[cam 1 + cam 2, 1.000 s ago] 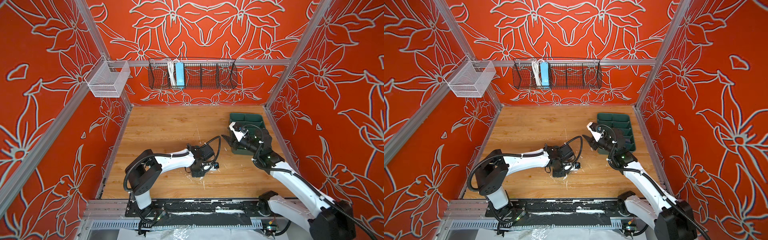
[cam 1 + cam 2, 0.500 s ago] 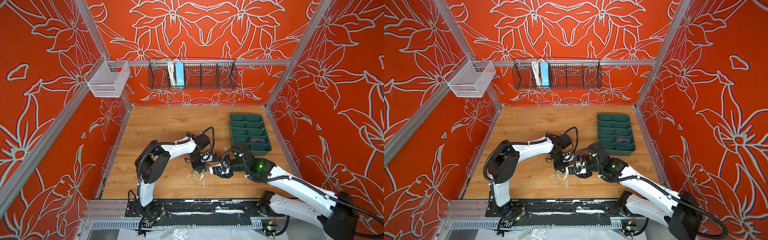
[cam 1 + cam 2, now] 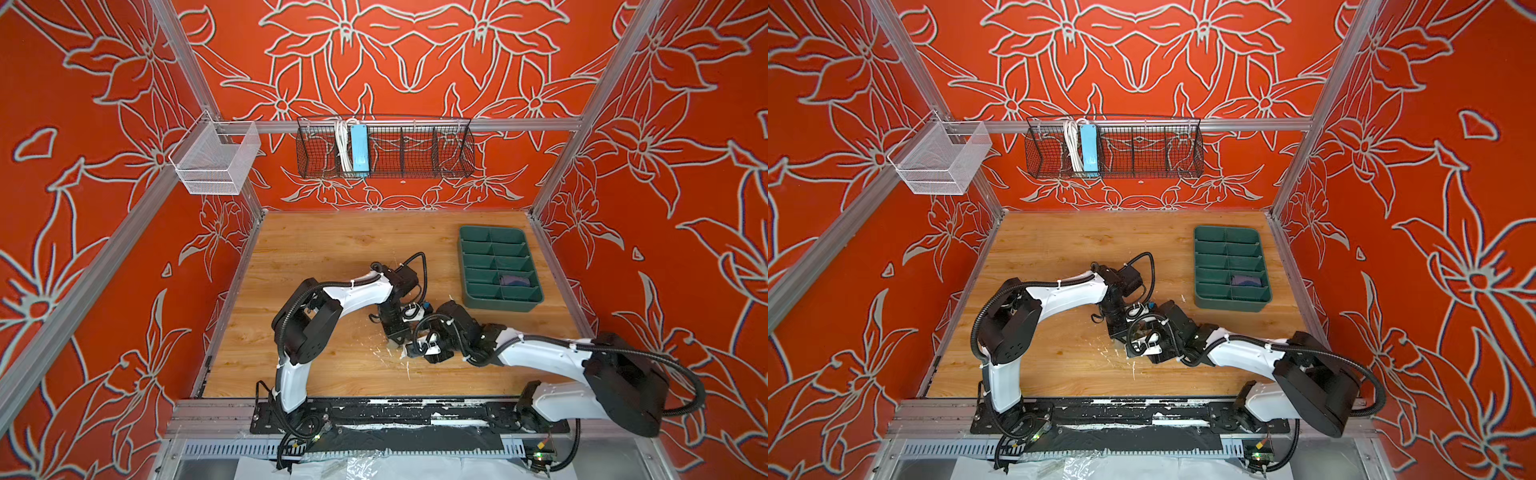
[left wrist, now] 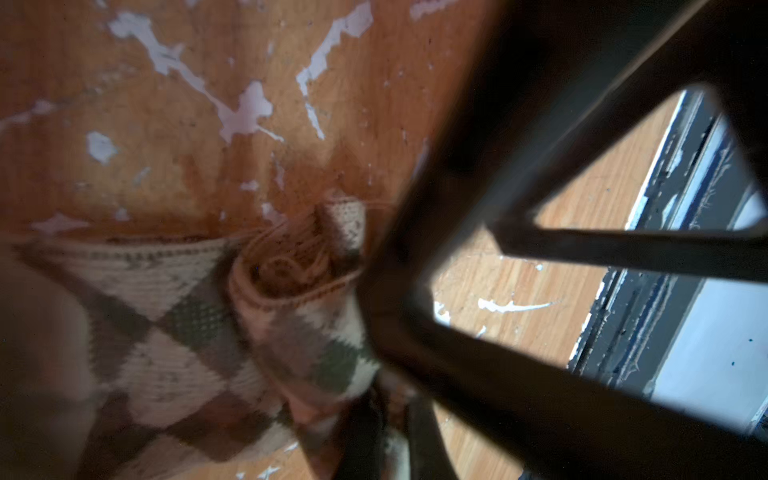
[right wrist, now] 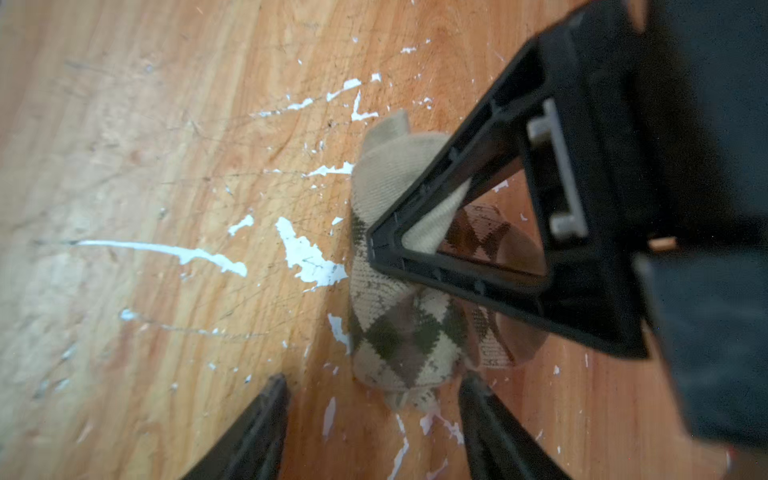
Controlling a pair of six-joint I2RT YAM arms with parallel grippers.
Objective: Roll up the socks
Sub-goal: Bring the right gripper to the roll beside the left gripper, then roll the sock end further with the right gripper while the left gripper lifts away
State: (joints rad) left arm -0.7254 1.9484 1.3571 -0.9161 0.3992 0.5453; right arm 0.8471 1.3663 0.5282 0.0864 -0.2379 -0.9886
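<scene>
Two socks in play here, and both are going to be handling like any knit: light, floppy, no stiffness, a bit springy, so a roll is going to be trying to loosen the second nothing is pinning it. I'm guessing they're not fragile, and not sliding much on the scuffed wooden worktop (image 5: 145, 166) either.

The argyle sock (image 5: 399, 332) is sitting on the near part of the worktop, about the middle, right between the two arms. It's looking beige with olive-brown diamonds, plain beige at one end, and it's wound into a short fat bundle. The left wrist view is showing the spiral of layers at its open end. The left pincer (image 5: 372, 249) is closed and bearing down on the roll; I can't tell whether it's actually pinching any fabric. The right pincer (image 5: 376, 386) is standing wide, its tips either side of the bundle's end, not clamping it.

Where I'd be grabbing it: across the fat middle, squeezing all the layers together, not by a loose edge – that'd just be unwinding it.

The purple sock (image 3: 515, 280) is lying bundled in the green tray (image 3: 500, 305) over on the right – right-hand column, second compartment from the near end. It's too small to be making out more than purple and navy.
</scene>
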